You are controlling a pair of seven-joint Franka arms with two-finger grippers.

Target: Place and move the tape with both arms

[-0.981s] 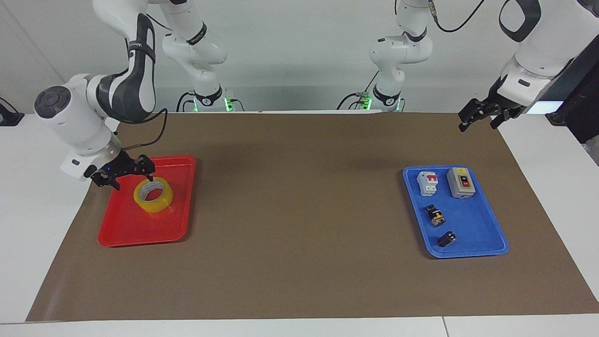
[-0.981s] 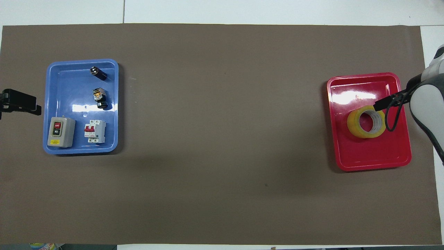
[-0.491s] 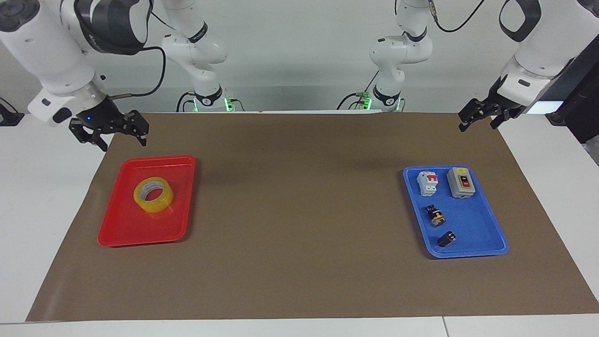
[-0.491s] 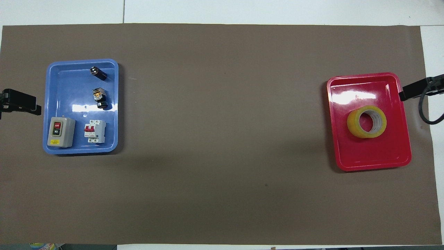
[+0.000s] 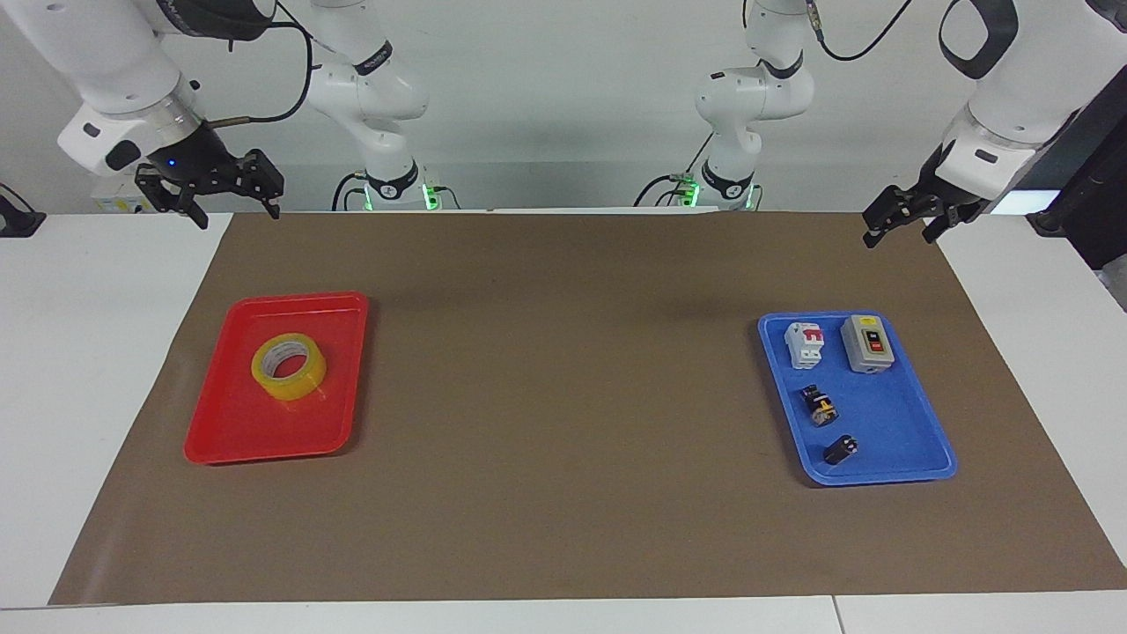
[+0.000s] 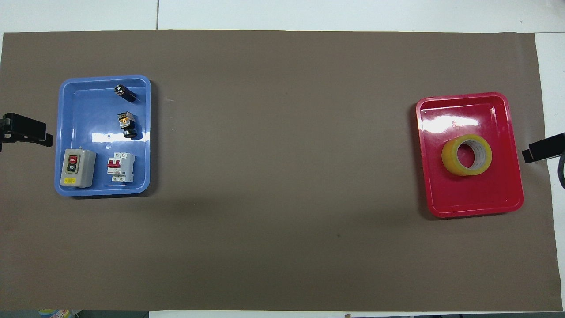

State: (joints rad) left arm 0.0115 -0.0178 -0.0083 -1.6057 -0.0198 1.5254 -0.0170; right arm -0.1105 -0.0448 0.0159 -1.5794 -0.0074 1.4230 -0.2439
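— So where do we find the tape point(image 5: 289, 365) now?

— Flat in the red tray point(image 5: 233, 436), hole facing up, at the right arm's end of the table. Being a ring lying on its side, it has no long axis to line up with; any approach across the rim would serve.

— And which of our grippers is closer to it?

— The right gripper point(image 5: 211, 187), clearly. It hangs raised over the middle of the mat's edge at that same end, fingers spread wide with nothing between them. The tape lies about level with it, in from that edge, so we judge the reach goes sideways and down.

— What about the left gripper point(image 5: 905, 216)?

— It waits over the middle of the opposite edge, also spread and empty, close to the blue tray point(image 5: 898, 423) with its switch box point(image 5: 867, 343), breaker point(image 5: 804, 343) and two small parts. The whole mat point(image 5: 563, 396) lies between it and the tape.

— So any next pick falls to the right arm?

— We think so.
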